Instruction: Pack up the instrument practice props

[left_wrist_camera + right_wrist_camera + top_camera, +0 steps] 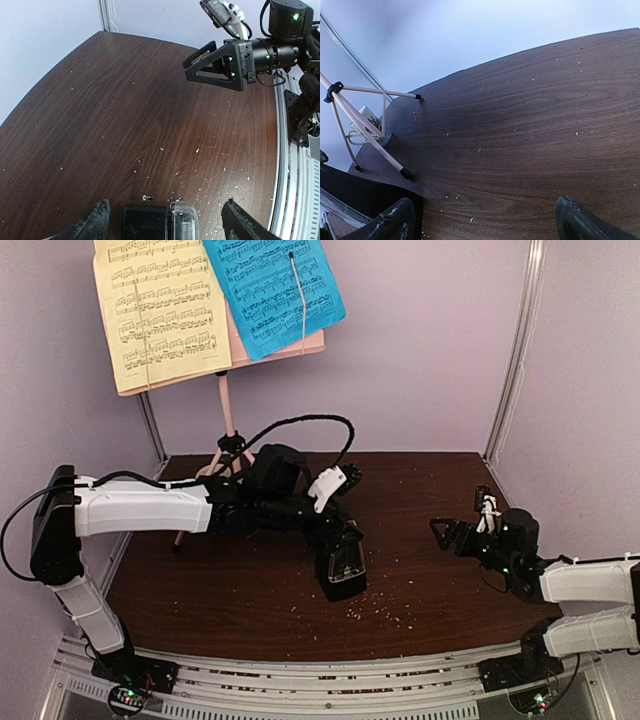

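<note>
The pink music stand (229,412) stands at the back left on tripod legs (367,131). It holds a yellow page (160,310) and a blue page (268,290). The black metronome with its clear cover (341,570) lies on the table's middle. My left gripper (337,542) is open right above it. In the left wrist view the metronome (157,224) lies between the spread fingers (95,222), untouched, with the gripper (166,202) around it. My right gripper (442,532) is open and empty over the right of the table (484,200); it also shows in the left wrist view (202,65).
The dark wood table (420,490) is strewn with white crumbs (380,612). A tiny screw (146,198) lies just beyond the metronome. Purple walls with metal corner posts (512,350) close in the back and sides. A metal rail (330,680) runs along the near edge.
</note>
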